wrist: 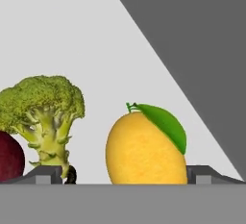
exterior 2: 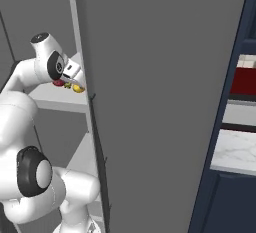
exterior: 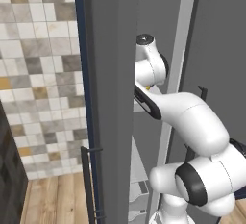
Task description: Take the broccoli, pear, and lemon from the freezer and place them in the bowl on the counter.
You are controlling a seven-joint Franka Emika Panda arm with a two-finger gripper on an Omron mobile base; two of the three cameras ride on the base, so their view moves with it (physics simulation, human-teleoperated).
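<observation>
The lemon (wrist: pixel 144 148) sits right between my wide-apart fingers (wrist: pixel 48 175) on the freezer shelf (wrist: pixel 72 35). I should squeeze slowly, missing the broccoli (wrist: pixel 43 112).

The white arm (exterior: pixel 192 122) is bent and reaches forward; the tool (wrist: pixel 122 175) has its jaws wide apart.
</observation>
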